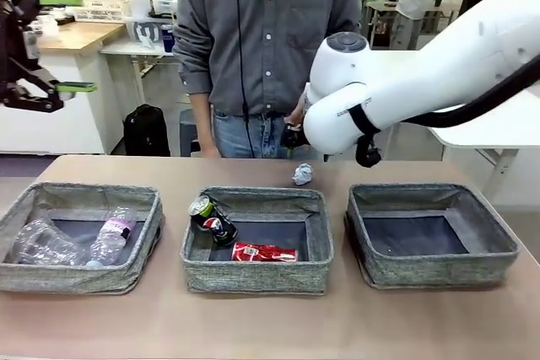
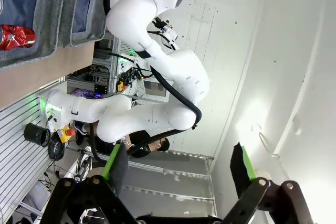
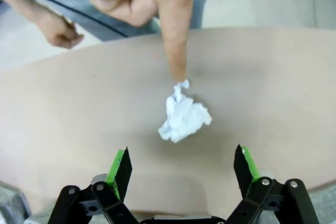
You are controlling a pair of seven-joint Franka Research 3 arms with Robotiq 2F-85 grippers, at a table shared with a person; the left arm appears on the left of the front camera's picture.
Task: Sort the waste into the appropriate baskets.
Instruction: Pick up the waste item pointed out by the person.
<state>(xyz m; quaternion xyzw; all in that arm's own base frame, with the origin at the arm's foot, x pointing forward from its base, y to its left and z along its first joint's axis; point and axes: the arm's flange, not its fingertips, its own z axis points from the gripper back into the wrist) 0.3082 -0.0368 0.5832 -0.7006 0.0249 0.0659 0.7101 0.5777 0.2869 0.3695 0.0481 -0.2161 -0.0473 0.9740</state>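
Bright, even light; perhaps slight blur

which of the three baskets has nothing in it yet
The right basket, on the picture's right in the front view: only its dark bottom shows. The left basket holds clear plastic bottles, the middle basket two cans.

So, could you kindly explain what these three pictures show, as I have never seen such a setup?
Two white robot arms share a table with a person. The front picture looks across it; the other two come from cameras on each wrist. Three grey baskets stand in a row: the left basket holds clear plastic bottles, the middle basket two cans, the right basket nothing. A crumpled paper ball lies on the table, and the person's finger points at it. The right tool hovers open above it; the left tool is raised, open. Neither holds anything.
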